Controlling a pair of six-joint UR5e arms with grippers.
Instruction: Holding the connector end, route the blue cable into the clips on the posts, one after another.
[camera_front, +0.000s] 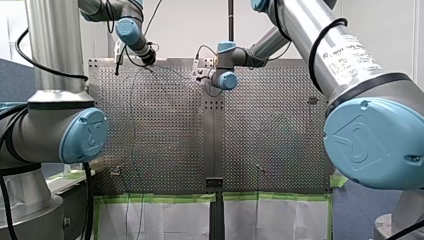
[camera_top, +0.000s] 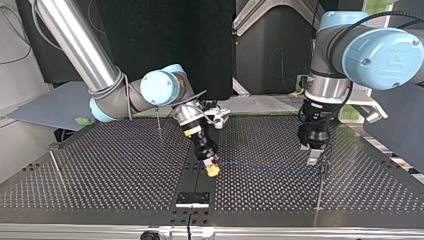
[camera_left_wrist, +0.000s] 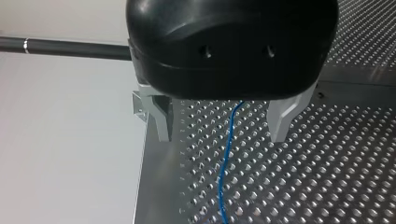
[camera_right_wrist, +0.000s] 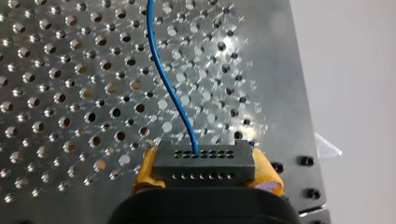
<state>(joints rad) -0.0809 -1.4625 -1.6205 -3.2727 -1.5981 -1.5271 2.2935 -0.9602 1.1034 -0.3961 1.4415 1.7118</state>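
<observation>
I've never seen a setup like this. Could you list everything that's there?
perforated table: one, metal, under everything.
blue cable: one, blue, strung above the table between the two pincers.
connector: one, black, at the cable's end.
posts: three showing in the top view, thin metal, standing spread over the table.
green tape: strips, green, along the table's near edge in the front view.
white sheets: white, just below the tape.
left arm, right arm: silver with blue caps.
right pincer: yellow pads, shut on the connector.
left pincer: black, metal fingers open, over the cable.
</observation>
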